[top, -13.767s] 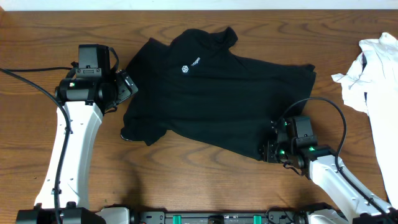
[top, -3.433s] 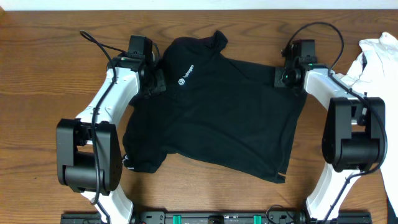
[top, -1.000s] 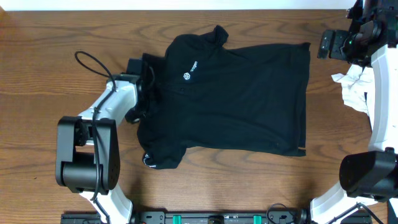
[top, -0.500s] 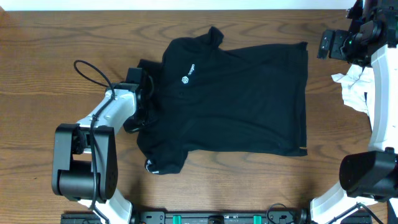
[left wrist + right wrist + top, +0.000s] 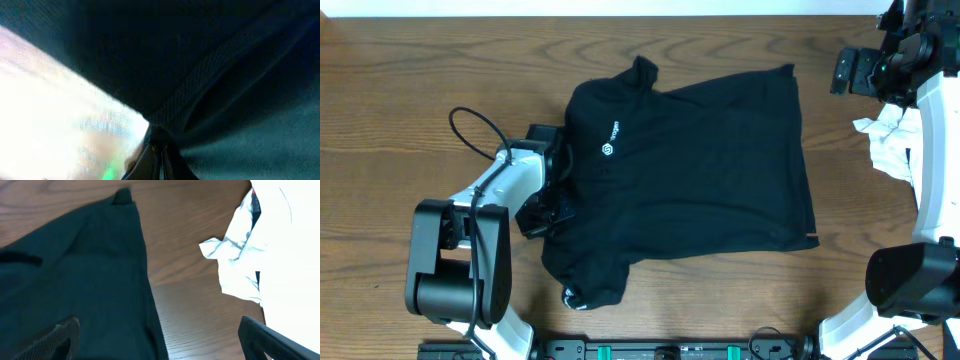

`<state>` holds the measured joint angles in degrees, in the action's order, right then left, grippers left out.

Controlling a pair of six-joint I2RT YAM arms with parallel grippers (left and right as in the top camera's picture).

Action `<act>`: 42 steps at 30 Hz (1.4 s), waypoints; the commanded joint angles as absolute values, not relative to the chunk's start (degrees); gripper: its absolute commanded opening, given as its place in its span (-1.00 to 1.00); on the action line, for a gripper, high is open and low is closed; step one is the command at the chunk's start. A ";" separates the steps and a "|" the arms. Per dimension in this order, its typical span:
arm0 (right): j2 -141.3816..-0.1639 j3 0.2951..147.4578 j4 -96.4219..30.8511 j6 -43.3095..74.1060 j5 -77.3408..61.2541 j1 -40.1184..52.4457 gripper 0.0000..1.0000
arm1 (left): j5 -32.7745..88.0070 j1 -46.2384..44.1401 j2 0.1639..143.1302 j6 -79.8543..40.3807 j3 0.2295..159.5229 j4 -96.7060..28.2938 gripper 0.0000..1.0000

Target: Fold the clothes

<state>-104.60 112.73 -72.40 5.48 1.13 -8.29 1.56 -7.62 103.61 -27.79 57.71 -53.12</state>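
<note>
L gripper clamped on black polo shirt near sleeve seam, cloth bunching into pinch (wrist cam otherwise mostly dark fabric). Probably a hold for dragging/squaring shirt.
Shirt lies flat, logo up, mid-table, collar toward left edge.
R gripper raised at far-right corner, jaws wide, empty, parked clear of cloth.
White garment heap at R edge.
No fold yet.
</note>
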 commanded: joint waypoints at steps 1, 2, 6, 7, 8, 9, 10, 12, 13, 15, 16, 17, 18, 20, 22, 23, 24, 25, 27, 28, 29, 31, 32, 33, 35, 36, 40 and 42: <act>-104.60 112.64 -72.49 6.17 1.69 -8.19 0.99 | 2.37 -7.81 99.33 -28.60 60.29 -56.86 -0.88; -104.60 112.64 -72.49 6.17 1.69 -8.19 0.98 | 2.37 -7.79 97.93 -28.58 61.58 -57.91 -0.88; -104.60 112.64 -72.49 6.17 1.69 -8.19 0.99 | 2.37 -7.79 90.50 -27.51 67.22 -59.46 -0.85; -104.60 112.64 -72.49 6.17 1.69 -8.21 0.99 | 2.35 -7.79 88.77 -27.51 67.99 -59.02 -0.56; -104.60 112.64 -72.49 6.17 1.72 -8.21 0.98 | 2.31 -7.75 86.89 -27.00 68.66 -57.67 -0.56; -104.60 112.64 -72.49 6.17 1.72 -8.19 0.99 | 2.37 -7.73 85.06 -24.64 69.36 -55.66 -0.52; -104.60 112.64 -72.49 6.17 1.69 -8.19 0.99 | 2.61 -7.75 83.48 -22.57 69.93 -54.19 -0.39; -104.60 112.64 -72.49 6.17 1.69 -8.19 0.99 | 4.64 -7.86 80.29 -19.25 70.70 -50.39 -0.27; -104.60 112.64 -72.49 6.17 1.72 -8.19 0.99 | 7.07 -7.86 78.74 -18.04 70.94 -47.92 -0.26; -104.60 112.64 -72.49 6.17 1.72 -8.19 0.98 | 10.55 -7.86 76.55 -17.12 71.33 -43.40 -0.26; -104.60 112.64 -72.49 6.17 1.72 -8.21 0.98 | 11.86 -7.86 75.77 -17.10 71.55 -41.23 -0.26; -104.60 112.64 -72.49 6.17 1.72 -8.21 0.98 | 12.75 -7.86 75.35 -17.12 71.79 -39.68 -0.26; -104.60 112.64 -72.49 6.17 1.72 -8.21 0.99 | 13.56 -7.86 75.18 -17.15 72.16 -38.41 -0.26; -104.60 112.64 -72.49 6.17 1.72 -8.19 0.99 | 15.09 -7.86 75.44 -17.15 73.30 -36.23 -0.26; -104.60 112.64 -72.49 6.17 1.72 -8.19 0.98 | 16.19 -7.86 76.42 -16.45 74.83 -34.48 -0.26; -104.60 112.64 -72.49 6.17 1.72 -8.19 0.99 | 16.49 -7.86 77.21 -16.03 75.96 -34.02 -0.27; -104.60 112.64 -72.49 6.17 1.72 -8.19 0.98 | 16.51 -7.88 78.17 -15.35 77.23 -33.91 -0.27; -104.60 112.62 -72.49 6.17 1.72 -8.19 0.98 | 16.49 -8.08 79.33 -14.48 78.83 -34.04 -0.26; -104.60 112.62 -72.49 6.17 1.72 -8.19 0.98 | 16.49 -8.91 82.35 -12.29 82.81 -34.89 -0.26; -104.60 112.62 -72.49 6.17 1.72 -8.19 0.98 | 16.49 -9.50 84.23 -11.29 85.30 -35.57 -0.28; -104.60 112.62 -72.49 6.17 1.72 -8.19 0.98 | 16.49 -10.20 86.00 -10.39 87.64 -36.27 -0.28; -104.60 112.62 -72.49 6.17 1.72 -8.19 0.98 | 16.47 -11.79 90.26 -8.71 93.34 -37.80 -0.28; -104.60 112.62 -72.49 6.17 1.69 -8.19 0.98 | 16.32 -12.62 92.66 -8.01 96.55 -38.63 -0.28; -104.60 112.62 -72.49 6.17 1.72 -8.19 0.98 | 15.88 -13.37 94.87 -7.42 99.39 -39.44 -0.28; -104.60 112.62 -72.49 6.17 1.69 -8.19 0.98 | 14.24 -14.74 99.88 -5.96 105.38 -41.41 -0.28; -104.60 112.62 -72.49 6.17 1.72 -8.19 0.99 | 13.08 -15.35 102.37 -5.17 107.70 -42.17 -0.28; -104.60 112.62 -72.49 6.17 1.72 -8.19 0.99 | 11.29 -16.23 109.69 -2.31 110.34 -42.35 -0.27; -104.60 112.62 -72.49 6.17 1.69 -8.19 0.99 | 11.29 -16.21 113.27 -1.13 110.34 -42.33 0.17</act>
